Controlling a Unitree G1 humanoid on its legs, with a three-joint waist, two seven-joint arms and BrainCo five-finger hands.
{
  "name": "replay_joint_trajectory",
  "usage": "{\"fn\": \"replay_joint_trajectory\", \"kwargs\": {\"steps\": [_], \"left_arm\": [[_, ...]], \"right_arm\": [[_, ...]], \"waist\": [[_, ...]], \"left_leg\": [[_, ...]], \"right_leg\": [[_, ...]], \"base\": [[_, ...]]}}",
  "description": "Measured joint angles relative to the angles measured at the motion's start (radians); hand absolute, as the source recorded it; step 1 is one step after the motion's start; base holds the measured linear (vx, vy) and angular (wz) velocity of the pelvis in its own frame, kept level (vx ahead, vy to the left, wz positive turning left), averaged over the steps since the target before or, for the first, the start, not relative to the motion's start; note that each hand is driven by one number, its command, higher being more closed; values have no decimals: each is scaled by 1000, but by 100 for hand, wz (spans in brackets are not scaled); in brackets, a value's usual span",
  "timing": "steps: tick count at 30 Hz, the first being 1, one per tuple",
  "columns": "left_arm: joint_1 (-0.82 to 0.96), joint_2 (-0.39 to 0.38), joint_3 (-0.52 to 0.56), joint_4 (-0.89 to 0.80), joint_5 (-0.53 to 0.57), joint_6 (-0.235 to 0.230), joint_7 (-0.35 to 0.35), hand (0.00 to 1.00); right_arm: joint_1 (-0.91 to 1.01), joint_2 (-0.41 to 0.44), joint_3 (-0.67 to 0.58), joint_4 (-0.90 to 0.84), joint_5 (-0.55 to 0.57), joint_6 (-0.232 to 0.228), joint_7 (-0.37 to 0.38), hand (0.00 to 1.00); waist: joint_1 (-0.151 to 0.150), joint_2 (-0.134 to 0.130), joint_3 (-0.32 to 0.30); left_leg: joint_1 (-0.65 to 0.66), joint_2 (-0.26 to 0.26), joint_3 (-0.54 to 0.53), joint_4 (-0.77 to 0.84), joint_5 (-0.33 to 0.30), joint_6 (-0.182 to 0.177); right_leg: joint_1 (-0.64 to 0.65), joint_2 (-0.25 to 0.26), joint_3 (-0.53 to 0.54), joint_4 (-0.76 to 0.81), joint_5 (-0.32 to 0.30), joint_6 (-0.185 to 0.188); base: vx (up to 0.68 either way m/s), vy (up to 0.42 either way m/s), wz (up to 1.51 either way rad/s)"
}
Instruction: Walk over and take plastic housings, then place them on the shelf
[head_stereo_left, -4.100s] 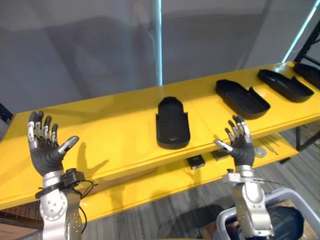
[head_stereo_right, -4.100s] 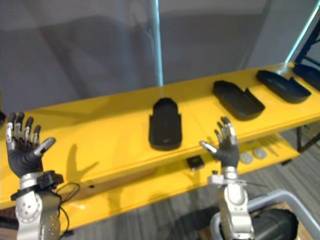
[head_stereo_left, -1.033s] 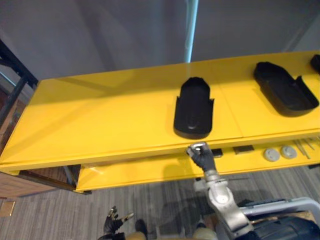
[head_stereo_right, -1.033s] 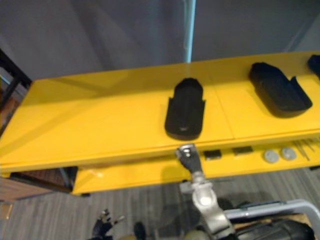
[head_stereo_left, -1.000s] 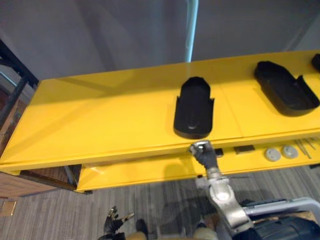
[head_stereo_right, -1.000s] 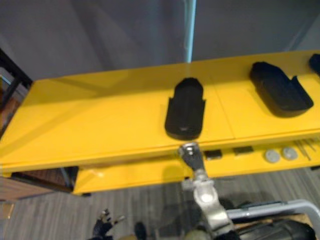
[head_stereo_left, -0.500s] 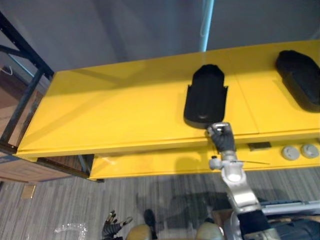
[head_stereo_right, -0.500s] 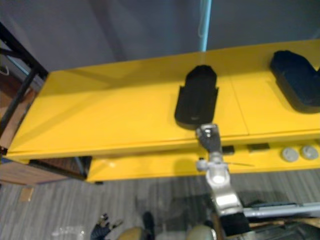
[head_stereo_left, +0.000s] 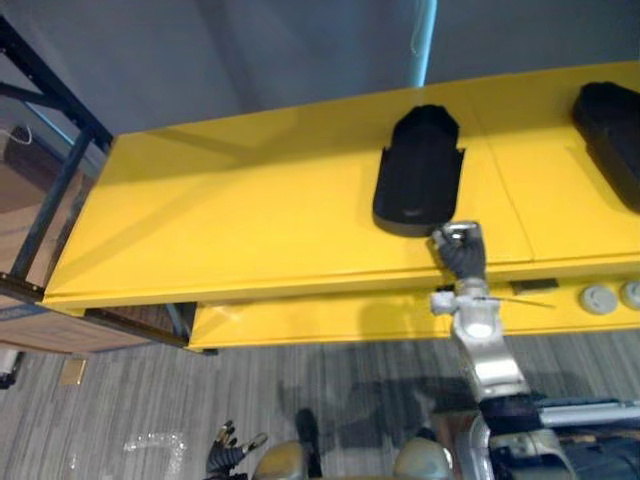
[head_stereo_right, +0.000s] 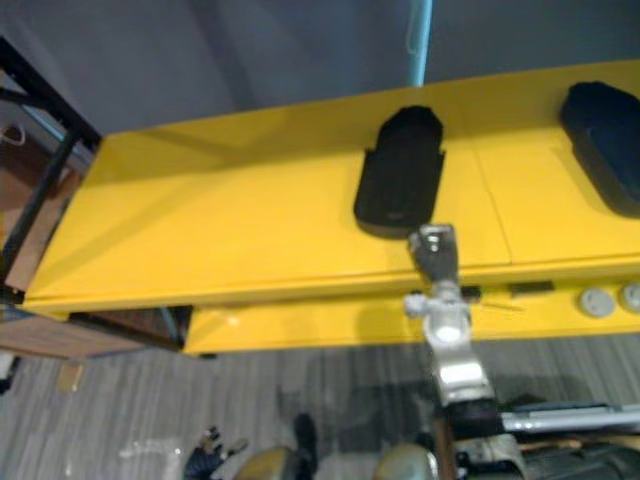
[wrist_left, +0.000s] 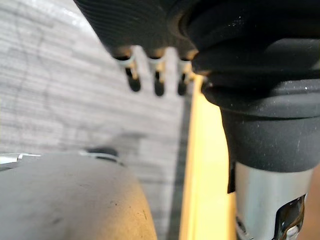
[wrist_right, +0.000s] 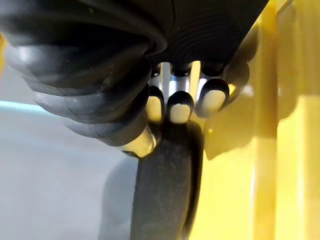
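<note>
Grey wall (head_stereo_left: 250, 50) and a pale blue pole (head_stereo_left: 425, 40) back the long yellow worktop (head_stereo_left: 230, 220) before you, with a black rack (head_stereo_left: 50, 170) standing at its left end over striped grey floor (head_stereo_left: 120, 400). One black housing (head_stereo_left: 420, 175) lies flat on the worktop right of centre, its long side running from the wall toward you and its wider end close to the near edge. Your right hand (head_stereo_left: 458, 248) is raised to that near end and meets it at the worktop's edge; the right wrist view shows the hand pressed up against the housing's end, but you cannot tell whether it has closed on it. A second housing (head_stereo_left: 610, 125) lies well apart at the right edge, partly cut off. Below the worktop a yellow shelf (head_stereo_left: 330, 320) juts forward, carrying pale round discs (head_stereo_left: 598, 298) near its right end. Your left hand (head_stereo_left: 228, 458) hangs low by the floor, well apart from the worktop, its fingers (wrist_left: 145, 75) loose and straight, holding nothing.
</note>
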Motion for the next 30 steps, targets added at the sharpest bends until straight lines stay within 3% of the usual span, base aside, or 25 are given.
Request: {"fn": "replay_joint_trajectory", "kwargs": {"steps": [10,13,14,15,18,22,24,27,30], "left_arm": [[12,-4,2,-7,0,1,-3,0],[12,-5,5,-7,0,-1,-6,0],[12,-5,7,-7,0,-2,-5,0],[13,-4,9,-7,0,-4,-2,0],[14,2,22,-5,0,-15,5,0],[16,10,36,10,1,-36,7,0],[16,11,36,11,1,-46,7,0],[16,14,37,12,1,-46,9,0],[16,19,26,12,0,-44,14,0]], "right_arm": [[-64,-24,-24,64,-6,-3,-40,100],[-21,13,-47,-82,-18,-15,-114,100],[24,29,-44,-205,-29,-42,-128,100],[56,37,-33,-296,-40,-63,-134,0],[124,47,47,-497,-18,-124,-65,0],[142,48,202,-513,145,-118,115,0],[140,48,248,-511,184,-119,149,0],[77,68,311,-402,241,-114,187,0],[-26,108,336,-225,251,-67,194,0]], "waist": [[10,1,9],[9,-2,12],[8,-4,13],[7,-7,15],[-5,-26,24],[-8,-54,17],[-5,-60,14],[10,-71,2],[16,-74,-9]], "left_leg": [[-3,-9,-2,-1,0,5],[-3,-9,0,-7,0,6],[0,-9,1,-15,0,6],[1,-8,3,-16,0,6],[6,-4,11,-23,-1,6],[42,5,26,-36,-2,4],[43,7,24,-37,-2,3],[44,11,24,-41,-1,3],[44,13,21,-46,4,2]], "right_leg": [[-8,-12,3,13,-2,1],[-9,-14,4,8,-1,3],[-9,-13,5,5,-1,3],[-9,-12,6,3,-1,2],[-7,-6,11,-7,0,2],[21,8,22,-23,0,2],[26,10,18,-28,1,1],[29,16,18,-39,9,-2],[42,22,11,-66,26,-1]], "base": [[-17,3,0],[0,0,0],[40,9,-2],[45,7,-3],[43,1,-8],[22,-5,-10],[-3,-2,3],[-10,4,-1],[-13,9,3]]}}
